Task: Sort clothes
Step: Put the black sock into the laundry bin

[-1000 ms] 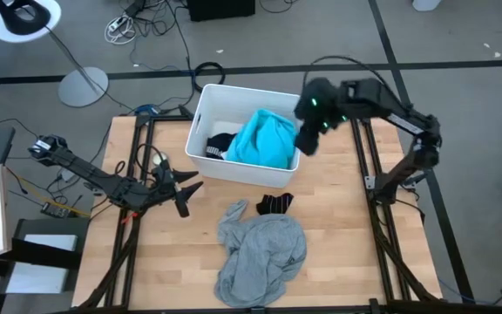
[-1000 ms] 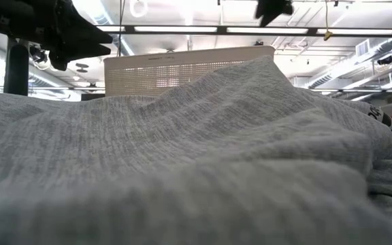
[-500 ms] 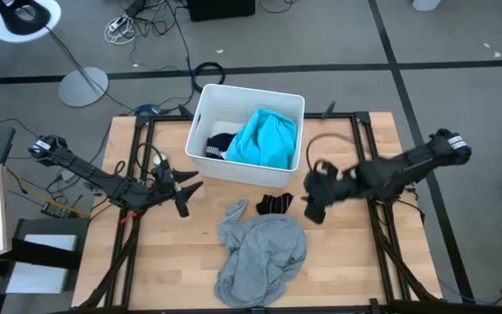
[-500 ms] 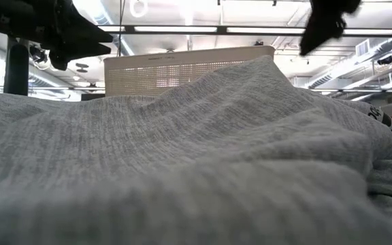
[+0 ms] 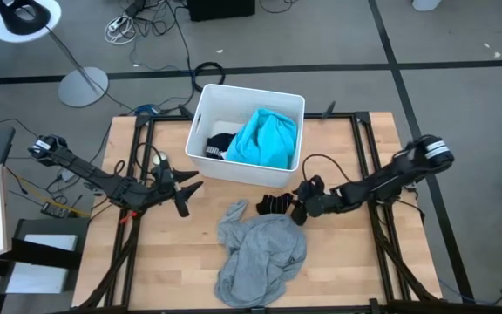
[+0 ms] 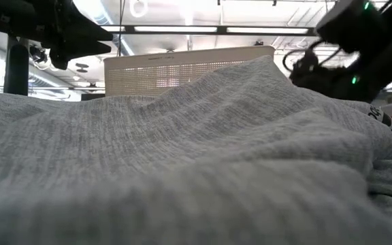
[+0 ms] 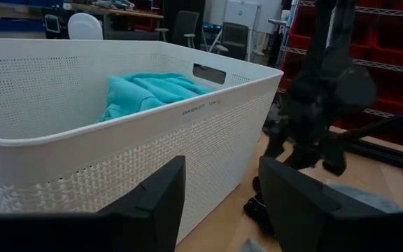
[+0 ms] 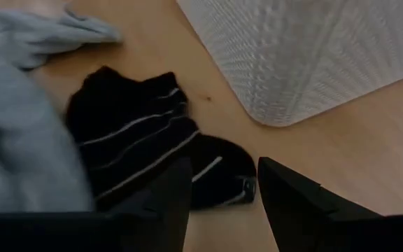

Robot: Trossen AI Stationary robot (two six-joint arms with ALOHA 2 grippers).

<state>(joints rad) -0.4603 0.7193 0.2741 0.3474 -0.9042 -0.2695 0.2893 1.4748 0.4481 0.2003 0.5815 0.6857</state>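
Black striped socks (image 8: pixel 149 164) lie just ahead of the open right tool (image 8: pixel 219 189).

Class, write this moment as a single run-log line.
right gripper: open, over black striped socks | left gripper: open, idle | turquoise garment: in white bin

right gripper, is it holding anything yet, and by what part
Nothing is held. The right gripper is open just above the black striped socks, not closed on them. The left gripper is open and empty too.

Right gripper (image 5: pixel 298 209) low over table, fingers apart; left gripper (image 5: pixel 184 194) parked, fingers apart.
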